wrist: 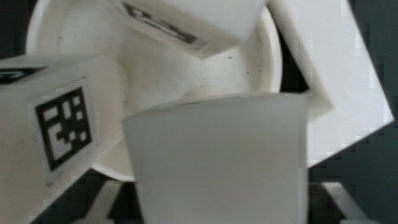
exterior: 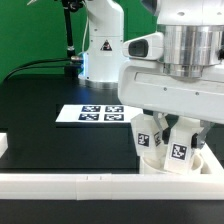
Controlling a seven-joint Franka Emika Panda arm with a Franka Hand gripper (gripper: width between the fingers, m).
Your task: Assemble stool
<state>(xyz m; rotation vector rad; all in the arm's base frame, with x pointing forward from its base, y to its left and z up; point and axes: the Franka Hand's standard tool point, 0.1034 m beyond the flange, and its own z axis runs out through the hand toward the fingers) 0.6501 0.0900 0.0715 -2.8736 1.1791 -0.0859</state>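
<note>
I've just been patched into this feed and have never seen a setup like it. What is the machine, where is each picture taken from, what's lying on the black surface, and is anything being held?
The machine is a single robot arm ending in a two-finger pincer. One picture comes from a camera standing off the arm and shows the whole scene; the other comes from a camera on the wrist, looking down past the fingers.

On the black table lies a flat marker board printed with square tags; it belongs to the rig, not the furniture. A long white border rail runs along the near edge.

Under the pincer stand white stool parts: the round seat with blocky tagged legs. The wrist view shows a white leg very close up. The pincer looks closed among these parts, but which piece it grips I cannot tell.
</note>
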